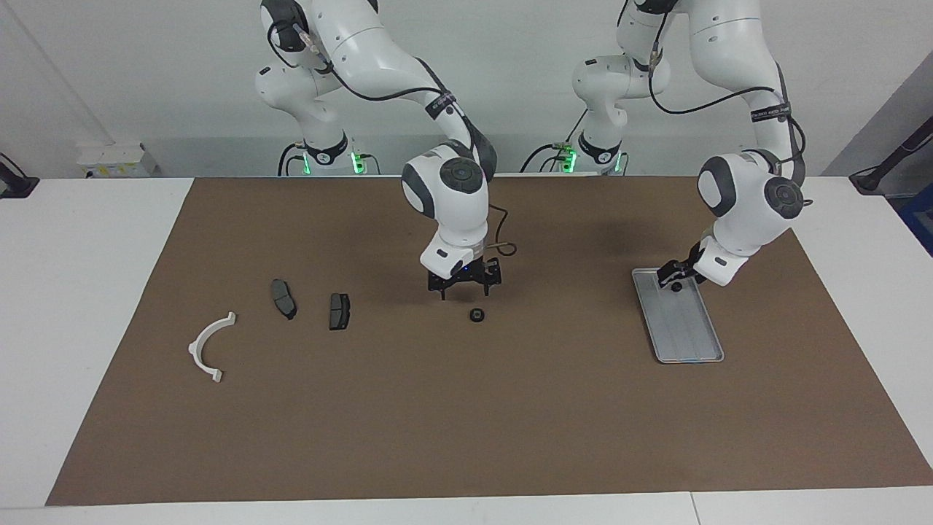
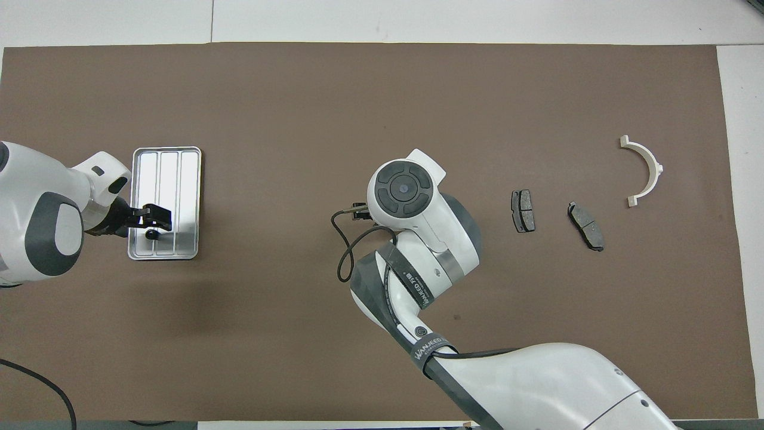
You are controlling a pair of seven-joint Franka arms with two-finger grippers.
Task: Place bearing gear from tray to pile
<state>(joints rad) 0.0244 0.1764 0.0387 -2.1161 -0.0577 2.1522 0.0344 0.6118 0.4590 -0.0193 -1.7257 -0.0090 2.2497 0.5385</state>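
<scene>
A small black gear (image 1: 477, 315) lies on the brown mat in the middle of the table, not yet in the pile. The right gripper (image 1: 464, 284) hangs just over it with fingers wide and empty, so the pickup seems next: it must lower and close. Another gear (image 1: 676, 286) sits in the tray (image 1: 692, 343), under the open left gripper (image 1: 668, 275). The pile's pads (image 1: 339, 311) lie toward the right arm's end.

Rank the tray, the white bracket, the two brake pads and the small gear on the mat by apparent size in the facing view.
1. tray
2. white bracket
3. two brake pads: look alike, no ranking between them
4. gear
</scene>
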